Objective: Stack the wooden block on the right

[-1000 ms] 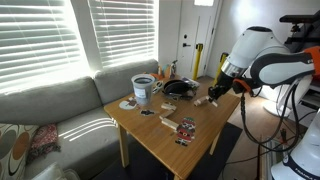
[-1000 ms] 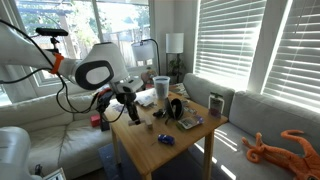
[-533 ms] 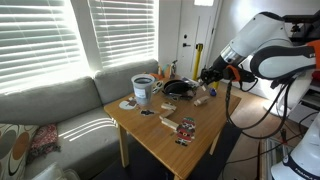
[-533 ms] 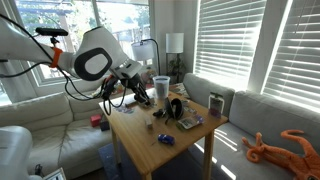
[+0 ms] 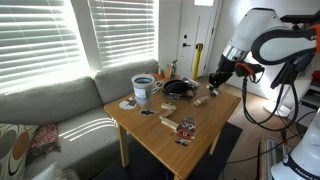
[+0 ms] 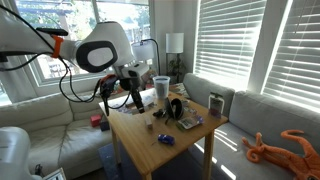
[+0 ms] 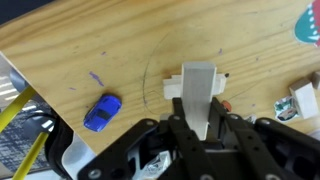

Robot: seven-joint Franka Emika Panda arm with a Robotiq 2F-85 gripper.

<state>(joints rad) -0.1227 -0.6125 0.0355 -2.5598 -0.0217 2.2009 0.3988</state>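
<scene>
My gripper [image 7: 200,122] is shut on a pale wooden block [image 7: 201,88] that stands up between the fingers. In the wrist view another pale block [image 7: 173,86] lies on the wooden table just beside and under the held one; I cannot tell if they touch. In both exterior views the gripper [image 5: 216,84] [image 6: 134,96] hangs a little above the table's end, with a small wooden block [image 5: 200,100] on the table below it.
A blue toy car [image 7: 102,112] [image 6: 165,140] lies on the table [image 5: 160,135]. A white bucket [image 5: 143,90], a black round object [image 5: 178,88] and small boxes [image 5: 186,128] stand on it. A sofa [image 5: 50,110] runs along the far side.
The arm rose from near the table and moved only slightly sideways. The gripper stays shut on the block throughout.
</scene>
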